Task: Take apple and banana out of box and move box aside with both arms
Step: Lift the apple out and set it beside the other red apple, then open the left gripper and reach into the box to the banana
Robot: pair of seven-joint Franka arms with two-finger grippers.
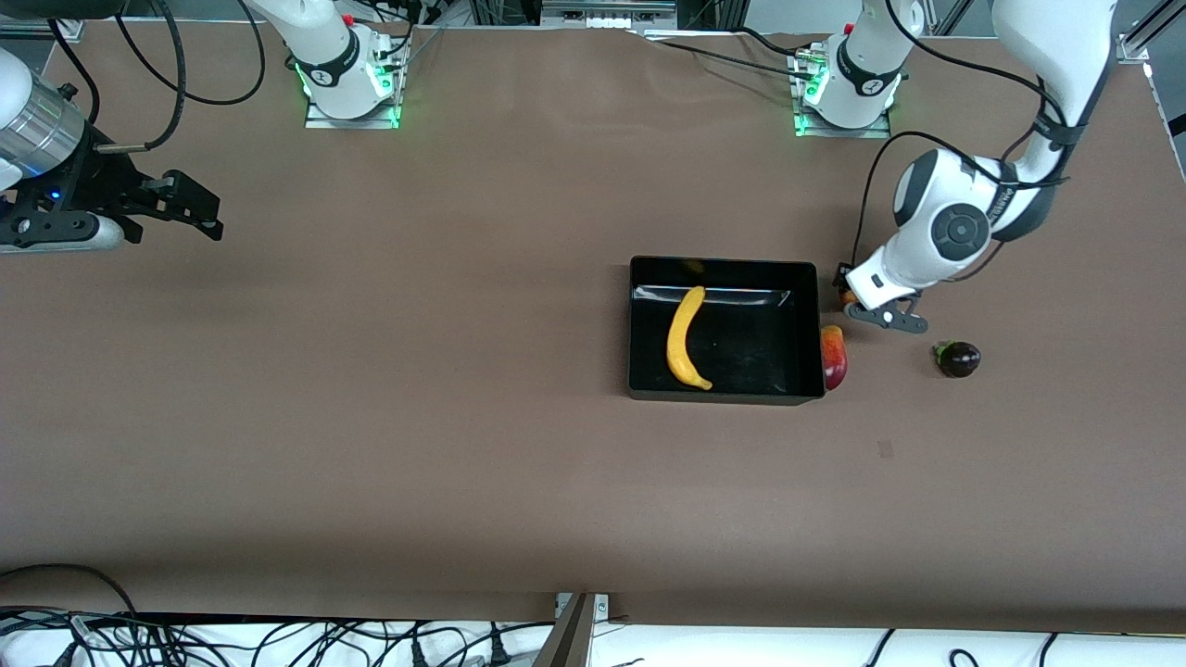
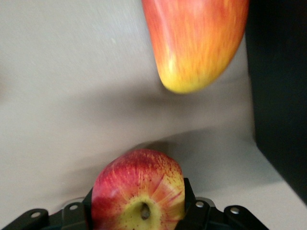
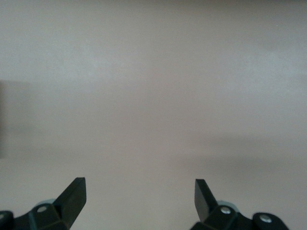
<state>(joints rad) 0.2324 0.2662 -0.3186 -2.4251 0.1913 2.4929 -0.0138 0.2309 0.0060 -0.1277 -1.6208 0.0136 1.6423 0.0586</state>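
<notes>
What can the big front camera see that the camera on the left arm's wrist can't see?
Only the front view shows the banana in the box, the purple fruit and the waiting, open right gripper. Only the left wrist view shows the apple clearly, clamped in the left gripper. Both show the mango beside the box.
</notes>
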